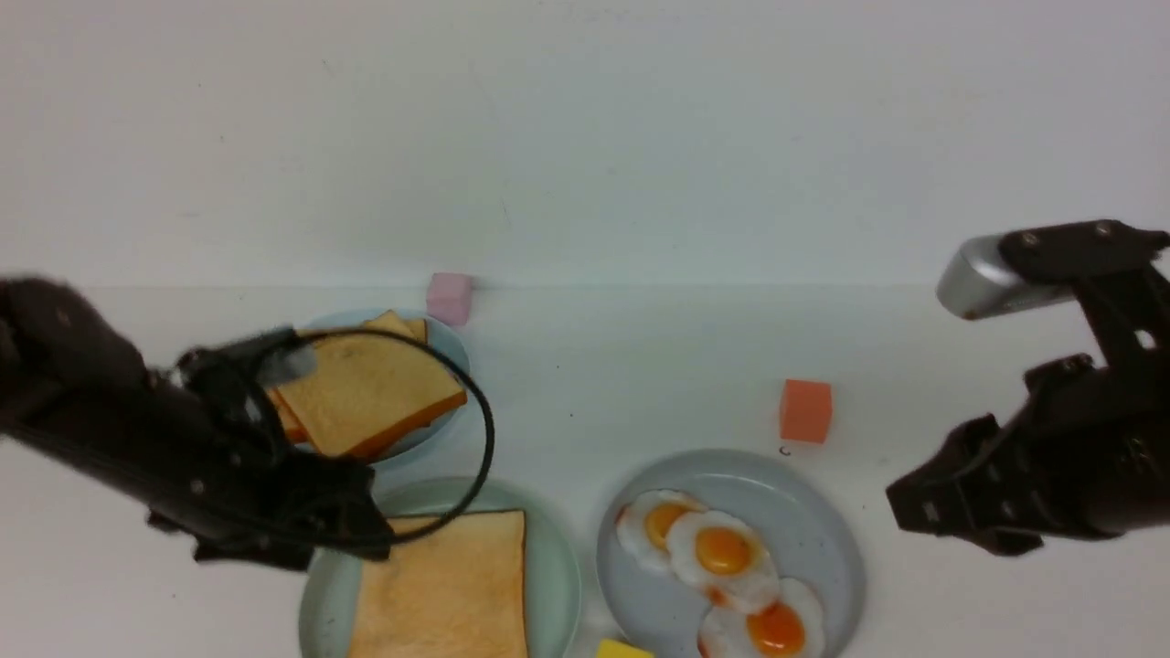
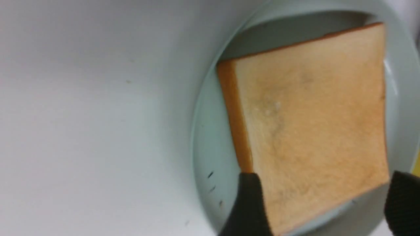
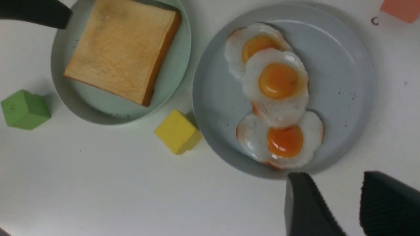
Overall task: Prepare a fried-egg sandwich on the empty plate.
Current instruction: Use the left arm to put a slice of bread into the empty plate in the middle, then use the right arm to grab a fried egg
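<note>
The round mint-green plate (image 1: 553, 567) sits at the front, left of centre, with one golden toast slice (image 1: 448, 585) lying flat on it. My left gripper (image 2: 326, 177) hangs just above that slice's near corner and is open, its fingers (image 2: 249, 203) wide apart on either side of the corner. Three fried eggs (image 1: 722, 548) overlap on the grey-blue plate (image 1: 823, 539) to the right. My right gripper (image 3: 333, 178) is open and holds nothing, over bare table beside the egg plate. A fried-egg sandwich is out of view.
A smaller pale-blue plate (image 1: 448, 352) behind the mint one holds stacked toast slices (image 1: 366, 388). A pink cube (image 1: 449, 297) and an orange cube (image 1: 805, 411) stand farther back. A yellow cube (image 3: 178, 131) sits between the two front plates, and a green cube (image 3: 24, 109) beside the mint plate.
</note>
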{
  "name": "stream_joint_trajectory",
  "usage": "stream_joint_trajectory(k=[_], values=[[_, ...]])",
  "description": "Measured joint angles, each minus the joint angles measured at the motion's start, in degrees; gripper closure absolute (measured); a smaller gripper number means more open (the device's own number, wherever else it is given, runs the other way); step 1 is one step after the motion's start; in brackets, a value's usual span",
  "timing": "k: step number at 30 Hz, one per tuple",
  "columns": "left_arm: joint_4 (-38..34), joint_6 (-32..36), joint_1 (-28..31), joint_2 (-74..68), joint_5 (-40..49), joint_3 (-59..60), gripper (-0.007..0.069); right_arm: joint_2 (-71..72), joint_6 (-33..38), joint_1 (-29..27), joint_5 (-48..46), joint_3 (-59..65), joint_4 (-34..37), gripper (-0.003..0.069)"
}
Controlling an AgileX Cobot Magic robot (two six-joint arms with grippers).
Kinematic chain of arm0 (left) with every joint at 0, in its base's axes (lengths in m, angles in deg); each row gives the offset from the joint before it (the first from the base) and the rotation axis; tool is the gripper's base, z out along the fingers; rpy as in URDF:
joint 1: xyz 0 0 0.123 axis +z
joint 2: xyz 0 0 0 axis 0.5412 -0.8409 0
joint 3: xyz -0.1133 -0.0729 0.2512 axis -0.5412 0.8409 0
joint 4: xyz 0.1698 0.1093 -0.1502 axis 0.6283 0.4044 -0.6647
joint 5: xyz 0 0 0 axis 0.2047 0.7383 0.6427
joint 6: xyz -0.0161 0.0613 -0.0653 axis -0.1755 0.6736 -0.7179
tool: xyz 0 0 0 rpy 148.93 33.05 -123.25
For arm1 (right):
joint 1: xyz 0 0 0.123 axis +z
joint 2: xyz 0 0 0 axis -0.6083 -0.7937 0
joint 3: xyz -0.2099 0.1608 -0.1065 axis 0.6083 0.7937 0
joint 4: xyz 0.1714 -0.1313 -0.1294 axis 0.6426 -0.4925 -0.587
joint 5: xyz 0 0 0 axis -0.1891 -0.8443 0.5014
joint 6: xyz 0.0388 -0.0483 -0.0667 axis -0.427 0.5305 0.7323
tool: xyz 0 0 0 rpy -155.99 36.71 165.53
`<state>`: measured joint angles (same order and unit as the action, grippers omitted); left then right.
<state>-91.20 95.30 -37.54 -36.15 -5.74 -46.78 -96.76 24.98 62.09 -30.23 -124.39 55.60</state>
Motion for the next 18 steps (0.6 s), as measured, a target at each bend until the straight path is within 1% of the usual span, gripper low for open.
stream_joint_trajectory(k=[1,2,4,5,6,8,9,10,12,13,14,15,16,17,18], values=[[2.6,-1.7,-0.1,0.9,2.5,-1.8,0.0069,-1.4,0.0,0.0,0.8,-0.2,0.3,0.0385],[3.9,-2.8,-0.2,1.4,3.5,-2.7,0.0065,-2.0,0.0,0.0,1.0,-0.2,0.5,0.0385],[9.1,-5.2,-1.2,5.1,7.9,-7.3,0.0062,-5.9,0.0,0.0,2.4,-0.4,1.6,0.0385],[9.6,-5.5,-1.9,6.7,9.0,-8.3,0.007,-8.0,0.2,-0.3,2.4,-0.6,1.8,0.0385],[9.4,-5.3,-3.9,9.8,9.6,-9.1,0.009,-10.6,0.8,-1.1,2.0,-1.0,2.8,0.0385],[7.6,-3.4,-8.0,13.9,9.8,-8.9,0.0144,-14.6,2.5,-3.3,0.8,-2.7,4.4,0.0385],[7.3,-2.8,-8.5,14.3,9.8,-8.8,0.016,-15.5,3.2,-4.2,0.5,-3.2,4.8,0.0385],[4.9,-1.0,-13.5,17.6,8.9,-7.5,0.0235,-18.8,6.3,-6.4,-0.7,-4.9,6.8,0.0385],[2.1,0.4,-20.2,20.8,6.6,-4.9,0.0351,-22.7,12.4,-9.4,-2.7,-7.3,10.5,0.0385],[0.9,0.5,-24.5,22.4,4.8,-3.0,0.0426,-25.1,17.2,-10.8,-3.7,-8.4,13.1,0.0385],[0.8,0.5,-25.7,22.8,4.2,-2.5,0.0452,-25.8,18.6,-11.2,-4.1,-8.8,13.8,0.0385],[0.7,0.4,-27.7,23.4,2.7,-1.6,0.0501,-27.7,22.0,-11.9,-4.7,-9.5,15.3,0.0385],[0.9,-0.5,-30.1,24.1,1.3,-0.6,0.0583,-29.9,26.0,-12.3,-5.4,-10.2,16.6,0.0385],[1.1,-1.0,-31.2,24.3,0.5,-0.4,0.061,-30.9,27.8,-12.4,-5.7,-10.7,17.1,0.0385],[1.3,-2.4,-32.3,24.5,-0.3,-0.2,0.0638,-33.1,31.3,-12.5,-6.1,-11.3,17.9,0.0385]])
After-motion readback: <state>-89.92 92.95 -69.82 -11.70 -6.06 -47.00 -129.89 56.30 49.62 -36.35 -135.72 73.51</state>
